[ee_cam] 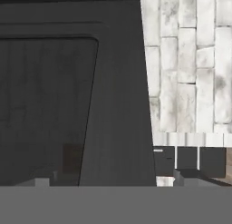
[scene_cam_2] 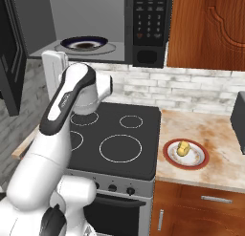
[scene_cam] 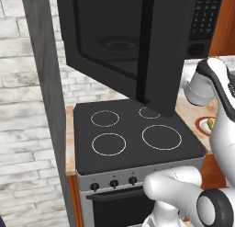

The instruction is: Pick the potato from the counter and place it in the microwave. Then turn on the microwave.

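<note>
My tool (ee_cam: 106, 180) is wide open, holding nothing. I risk clipping the swung-out microwave door (scene_cam: 156, 51) heading for the potato (scene_cam_2: 183, 148).

We see the potato (scene_cam_2: 183, 148) on a red-rimmed plate (scene_cam_2: 197, 161) on the counter (scene_cam_2: 217, 134), microwave (scene_cam_2: 119, 27) open above the stovetop (scene_cam_2: 117, 130)

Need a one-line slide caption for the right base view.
Microwave door open above the stovetop; potato waits on a red-rimmed plate on the counter, arm raised.
</note>
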